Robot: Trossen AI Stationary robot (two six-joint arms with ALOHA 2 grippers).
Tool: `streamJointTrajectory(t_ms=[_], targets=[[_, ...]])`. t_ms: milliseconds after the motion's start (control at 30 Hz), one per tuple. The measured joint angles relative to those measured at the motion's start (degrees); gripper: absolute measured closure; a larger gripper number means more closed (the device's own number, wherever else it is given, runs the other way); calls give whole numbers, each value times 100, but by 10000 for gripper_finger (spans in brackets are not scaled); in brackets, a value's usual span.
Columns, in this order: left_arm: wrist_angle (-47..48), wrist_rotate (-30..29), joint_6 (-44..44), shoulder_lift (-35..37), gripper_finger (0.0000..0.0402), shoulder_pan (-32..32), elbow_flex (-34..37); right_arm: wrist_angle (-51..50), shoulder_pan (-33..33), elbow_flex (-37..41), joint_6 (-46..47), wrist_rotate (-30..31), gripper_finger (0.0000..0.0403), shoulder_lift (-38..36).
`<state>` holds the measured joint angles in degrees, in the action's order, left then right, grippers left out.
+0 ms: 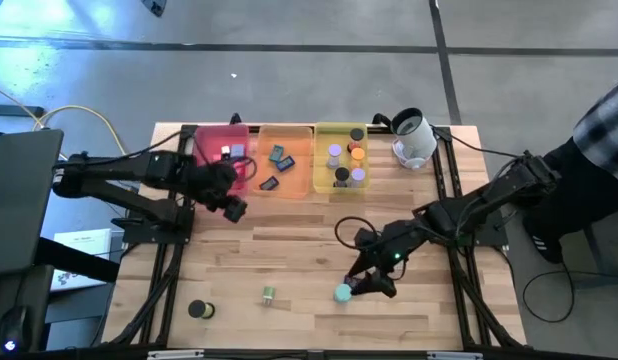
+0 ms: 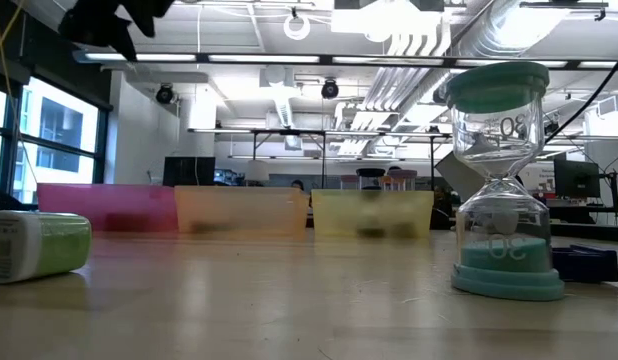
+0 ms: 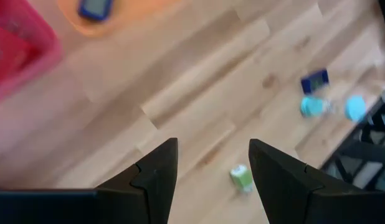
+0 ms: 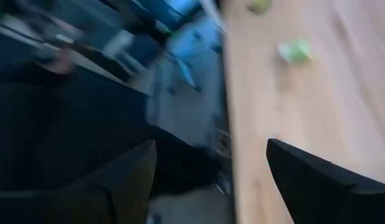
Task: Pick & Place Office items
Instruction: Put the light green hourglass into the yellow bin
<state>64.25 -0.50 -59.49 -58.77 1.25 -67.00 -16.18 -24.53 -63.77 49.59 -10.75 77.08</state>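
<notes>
Wooden desk (image 1: 289, 250): your left gripper (image 1: 232, 208) hangs half open, empty, at nine o'clock; right gripper (image 1: 374, 287) gapes, empty, high above the table.

pink tray (image 1: 214, 140): translucent pink
orange tray (image 1: 286, 135): translucent orange
yellow tray (image 1: 329, 135): translucent yellow
hourglass (image 2: 504, 180): teal ends
table (image 1: 289, 255): light wood planks

Evenly and brightly lit from above; soft glare on the grey floor (image 1: 289, 60) at the top of the high view, only faint shadows on the table (image 1: 309, 250). From table height, ceiling strip lights (image 2: 409, 40) blown out, window (image 2: 49, 130) bright at one side, trays behind soft, hourglass (image 2: 504, 180) fairly crisp. Both wrist views smeared by motion blur, the right worse, its dark half barely readable.
</notes>
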Motion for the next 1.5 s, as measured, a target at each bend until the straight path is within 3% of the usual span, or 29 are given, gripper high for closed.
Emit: streamJointTrajectory(t_ms=[200,300,500,667,767,867,1000,1100,1233,1500], targets=[[2,-575,-835,-2,211,1163,0,1857,-333,-4,-177,234,110,-5],[0,-734,-1160,-2,211,1617,0,2050,-480,-194,-264,484,110,-4],[2,-843,-1403,-1,211,2127,0,1603,-843,-1166,-1175,1409,110,-4],[13,-842,-1260,0,211,2258,0,305,-1225,-2203,-1950,2911,110,52],[77,-837,-1044,-1,211,2265,0,-619,-1387,-2590,-1706,3745,110,163],[233,-823,-935,-2,211,2265,0,-1320,-1415,-2683,-902,4103,110,242],[586,-818,-934,3,211,2265,0,-2375,-1407,-2694,500,4135,110,362],[781,-814,-876,5,211,2262,0,-2904,-1337,-2691,1214,3704,110,511],[824,-805,-528,5,211,2262,0,-3090,-1249,-2682,1333,3305,110,586],[826,-803,-281,5,211,2262,0,-2997,-1198,-2684,1487,3280,110,656]])
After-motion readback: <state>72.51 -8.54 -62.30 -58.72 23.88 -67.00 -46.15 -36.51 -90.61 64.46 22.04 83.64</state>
